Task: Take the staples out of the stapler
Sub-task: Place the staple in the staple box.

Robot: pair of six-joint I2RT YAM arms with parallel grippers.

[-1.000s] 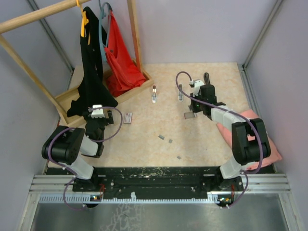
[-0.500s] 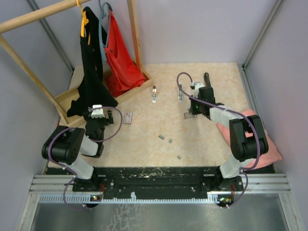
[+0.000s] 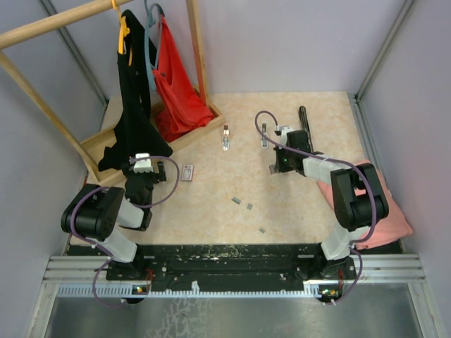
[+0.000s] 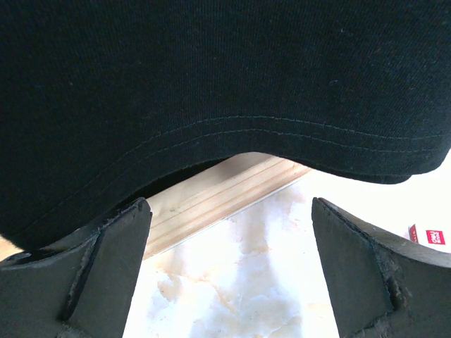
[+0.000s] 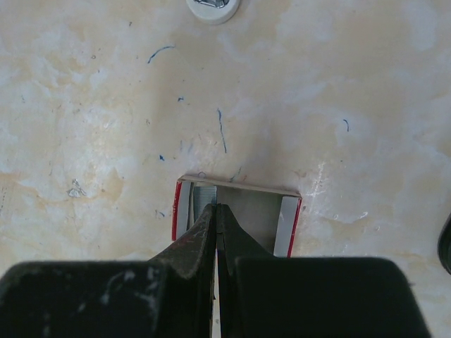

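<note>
From above, the stapler [image 3: 304,116] lay at the far right of the table [image 3: 211,211], just behind the right arm [image 3: 317,166]. That arm reached down to a small open tray [image 3: 276,170]. A few loose staples [image 3: 236,201] lay mid-table, well apart from both. The left arm [image 3: 137,184] sat back near a hanging black garment [image 3: 130,105].

In the left wrist view, the left jaws stood wide apart and held nothing. The garment's hem filled the upper frame above a wooden rack base [image 4: 225,193], and a red-and-white box [image 4: 428,234] showed at the right edge.

In the right wrist view, the right jaws were pinched fully together, with their tips over the tray's near left side, beside a grey strip of staples [image 5: 203,192]. Whether anything thin was caught between the tips could not be told.

The step looked like work at the tray, not at the stapler. Done well, the tips would stay low and inside the walls and part only slightly, without shoving the light tray.
</note>
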